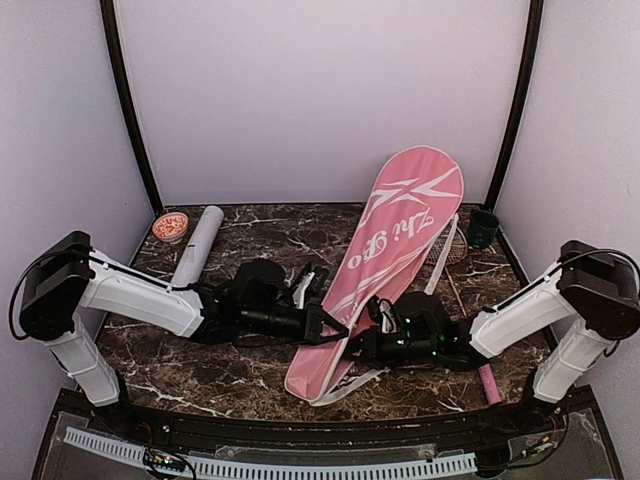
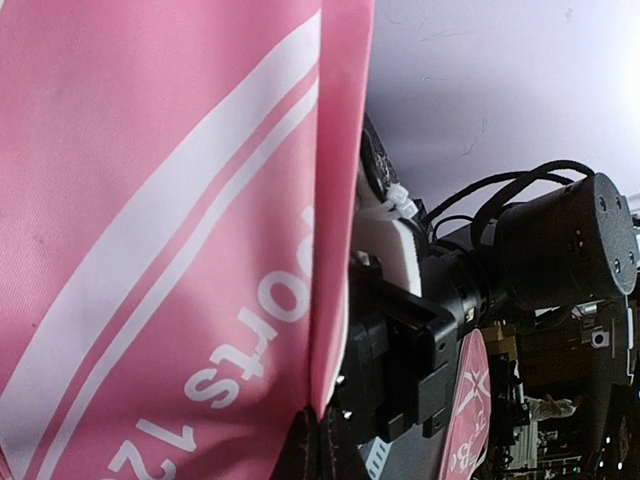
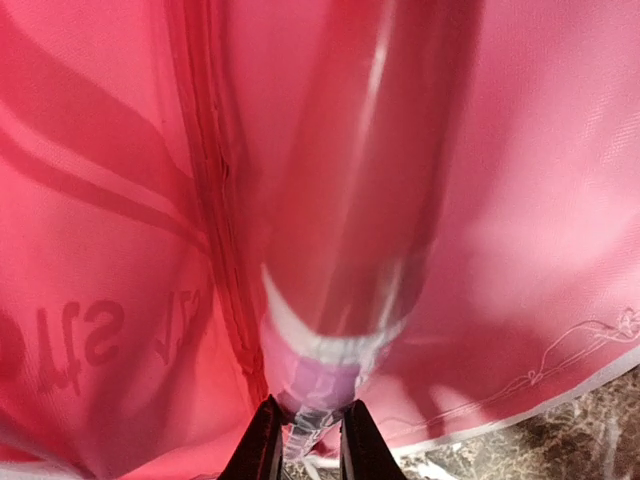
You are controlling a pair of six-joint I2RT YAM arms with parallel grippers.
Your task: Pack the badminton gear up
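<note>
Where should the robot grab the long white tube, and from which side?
Probably around its middle, coming down from above and pinching across its narrow width. The white tube lies flat on the table, round and long, so a middle hold should keep it level. The round red-and-white thing sits close by its far end, leaving less room there.
</note>
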